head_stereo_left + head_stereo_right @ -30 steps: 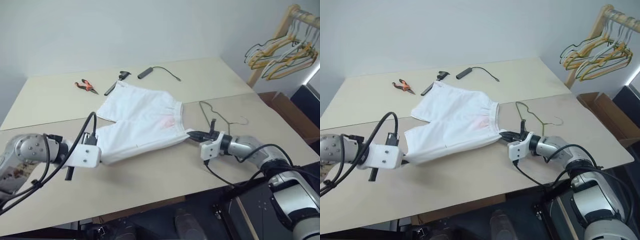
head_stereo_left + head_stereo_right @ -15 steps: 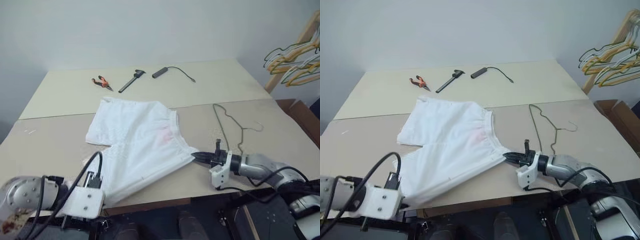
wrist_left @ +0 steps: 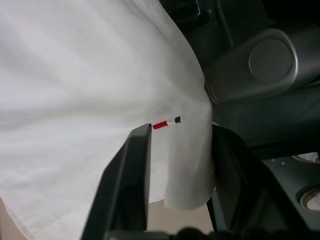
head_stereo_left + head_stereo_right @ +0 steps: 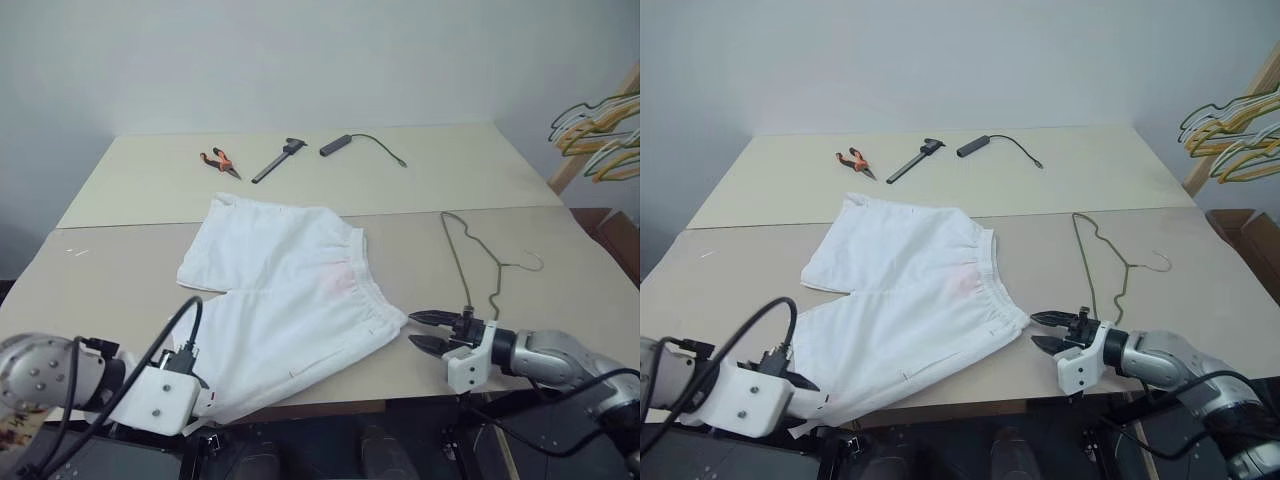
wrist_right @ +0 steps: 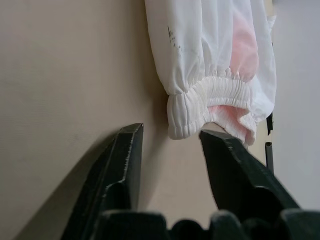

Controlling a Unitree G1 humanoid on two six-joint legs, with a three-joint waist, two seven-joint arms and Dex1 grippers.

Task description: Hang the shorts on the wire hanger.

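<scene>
With both the left claw (image 3: 172,165) and right claw (image 4: 1052,332) spread and gripping nothing, the shorts (image 4: 905,300) overhang the counter (image 4: 1200,290) near edge, left of the wire hanger (image 4: 1102,262), and could slide off.

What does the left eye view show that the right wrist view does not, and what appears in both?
Left eye view alone: the wire hanger lying on the table beside the shorts, the pliers, a black tool, a cabled device and hangers on a rack. Right wrist view alone: the gathered waistband corner close up, pink lining visible inside. Shared: shorts, table and the open right pincer, apart from the cloth.
</scene>
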